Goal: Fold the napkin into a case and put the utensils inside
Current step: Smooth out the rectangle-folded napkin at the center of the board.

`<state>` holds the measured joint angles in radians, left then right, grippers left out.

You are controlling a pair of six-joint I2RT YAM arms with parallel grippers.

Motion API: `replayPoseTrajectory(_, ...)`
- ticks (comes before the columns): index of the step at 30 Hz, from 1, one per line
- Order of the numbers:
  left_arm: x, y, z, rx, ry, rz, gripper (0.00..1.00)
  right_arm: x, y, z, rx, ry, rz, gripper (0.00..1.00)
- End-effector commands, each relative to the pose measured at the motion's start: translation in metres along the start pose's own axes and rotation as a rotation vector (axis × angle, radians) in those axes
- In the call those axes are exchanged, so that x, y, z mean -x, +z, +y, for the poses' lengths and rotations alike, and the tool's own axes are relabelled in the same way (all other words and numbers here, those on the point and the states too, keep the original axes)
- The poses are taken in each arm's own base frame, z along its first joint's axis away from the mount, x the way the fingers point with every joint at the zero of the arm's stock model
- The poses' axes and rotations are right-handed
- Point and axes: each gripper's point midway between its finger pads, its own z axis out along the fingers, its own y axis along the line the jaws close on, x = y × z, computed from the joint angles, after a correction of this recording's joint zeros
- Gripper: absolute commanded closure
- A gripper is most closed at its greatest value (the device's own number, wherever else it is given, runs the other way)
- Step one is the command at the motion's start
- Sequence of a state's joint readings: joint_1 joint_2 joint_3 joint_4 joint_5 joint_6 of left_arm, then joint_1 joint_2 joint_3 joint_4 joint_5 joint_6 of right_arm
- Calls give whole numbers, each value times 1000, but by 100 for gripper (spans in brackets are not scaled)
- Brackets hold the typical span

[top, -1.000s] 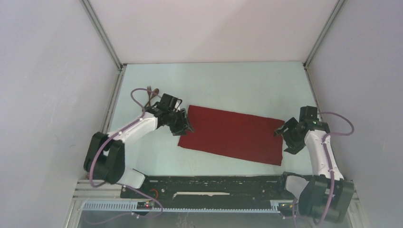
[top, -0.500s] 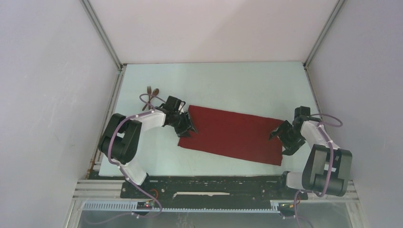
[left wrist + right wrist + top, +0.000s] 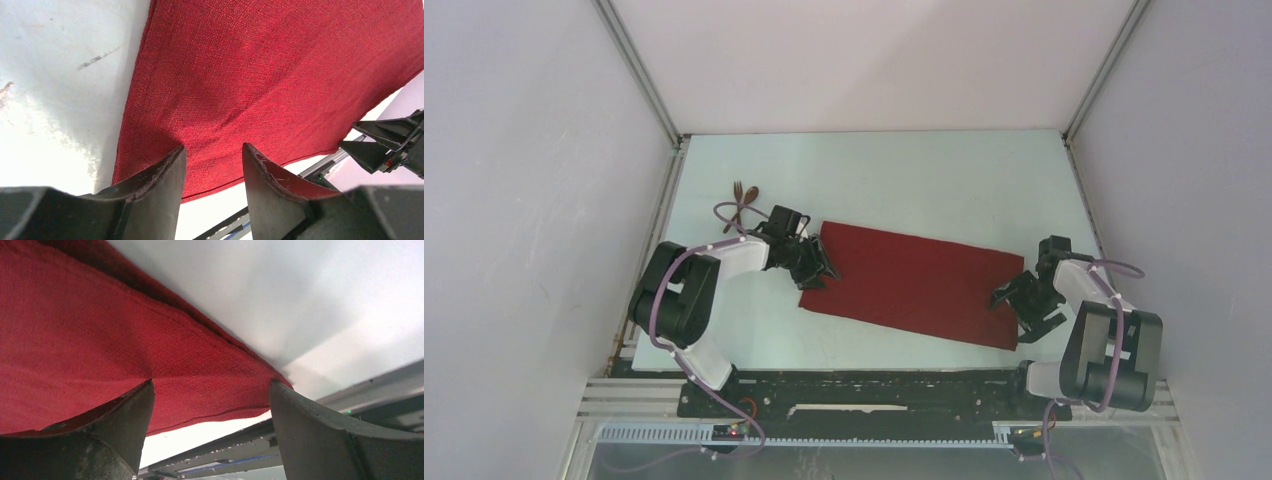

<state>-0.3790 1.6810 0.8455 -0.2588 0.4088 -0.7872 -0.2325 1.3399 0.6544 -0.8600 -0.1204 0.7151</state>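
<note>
Far left: utensils (image 3: 744, 193), lying together toward the far left of the table (image 3: 924, 170), well apart from the cloth, not yet touched.

Next: left gripper (image 3: 821, 270), low on the left edge of the napkin (image 3: 914, 285), toward its near corner. From its wrist view, fingers parted, red weave showing beneath and between them, nothing clamped. Against a second ago, tip hardly shifted sideways, but now lower.

Middle: napkin spread flat in one long rectangle, slanting across the table, outline same as before. No fold begun.

Right: right gripper (image 3: 1012, 303), jaws spread wide, now down at the near right corner. A second ago, up by the far right corner. From its wrist view, fingers straddling the hemmed corner. Touching or just above, cannot tell.

By judgement: both tips now set on the two ends of the near long edge, ready to pinch and carry that edge over. Case not yet formed, so utensils must wait.
</note>
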Motion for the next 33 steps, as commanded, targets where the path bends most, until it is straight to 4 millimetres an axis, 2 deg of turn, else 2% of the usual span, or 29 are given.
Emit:
replayPoseTrajectory(1, -2, 7, 20, 69, 1, -23, 46, -15, -12, -35, -172, 99, -3, 9)
replayPoseTrajectory(5, 2, 3, 16, 64, 10, -37, 45, -19, -21, -38, -171, 73, -26, 8)
replayPoseTrajectory(10, 4, -3, 10, 56, 31, -43, 45, -14, -28, -38, -182, 46, -53, 8)
replayPoseTrajectory(15, 8, -12, -8, 2, 48, -52, 45, -2, -21, -22, -140, -2, -46, 9)
replayPoseTrajectory(19, 16, -27, -43, -110, 97, -65, 44, 23, -49, 19, 5, -125, -170, 8)
replayPoseTrajectory(21, 25, -31, -62, -168, 105, -72, 43, 32, -62, 48, 144, -208, -234, 7)
replayPoseTrajectory(22, 29, -29, -71, -197, 87, -67, 43, 33, -66, 62, 216, -241, -238, 7)
replayPoseTrajectory(27, 59, -12, -119, -418, -2, -91, 46, 20, -83, 159, 713, -474, -132, 7)
replayPoseTrajectory(28, 66, -8, -126, -455, -22, -106, 45, 22, -83, 172, 768, -502, -129, 7)
replayPoseTrajectory(31, 91, 5, -135, -521, -65, -176, 43, 31, -70, 187, 828, -520, -119, 5)
replayPoseTrajectory(33, 108, 17, -129, -496, -65, -240, 42, 40, -59, 190, 868, -492, -109, 1)
